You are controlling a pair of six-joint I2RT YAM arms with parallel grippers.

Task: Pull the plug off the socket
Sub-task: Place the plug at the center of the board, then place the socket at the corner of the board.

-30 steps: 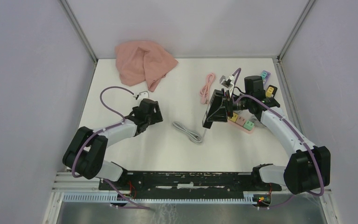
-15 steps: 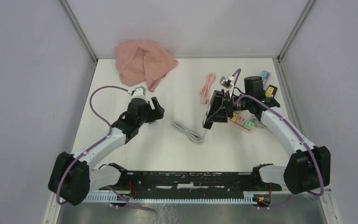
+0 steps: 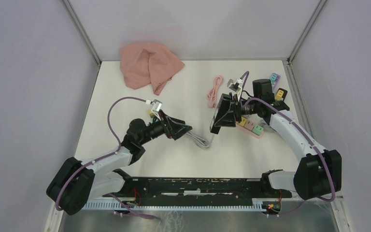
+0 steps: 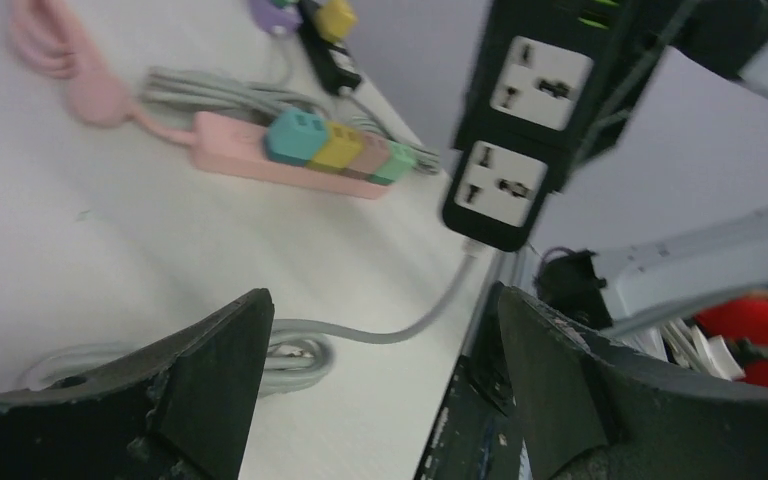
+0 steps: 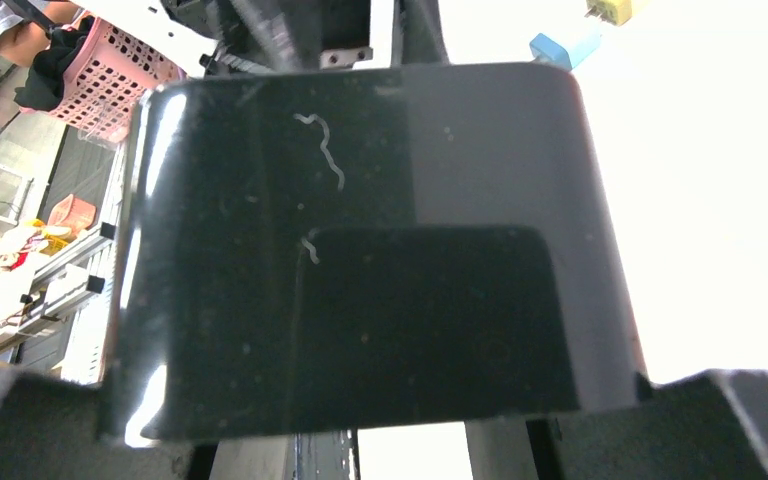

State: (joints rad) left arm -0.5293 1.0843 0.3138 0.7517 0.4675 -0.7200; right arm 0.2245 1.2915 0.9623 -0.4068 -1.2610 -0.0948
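Swung in from the left to the centre of the overhead view, the left end effector (image 3: 179,129), spread wide and empty, now faces the black socket strip (image 4: 522,120) clenched aloft centre-right by the right end effector (image 3: 232,112), seemingly lining up the pull; the plug is unseen, the strip's top cut off.

White table (image 3: 183,92) bears pink cloth (image 3: 149,65), pink power strip (image 3: 256,131), grey cable (image 3: 195,137).

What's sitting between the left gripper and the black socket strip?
Only the grey cable, coiled on the table between left gripper and black socket strip; clearest in the top view.
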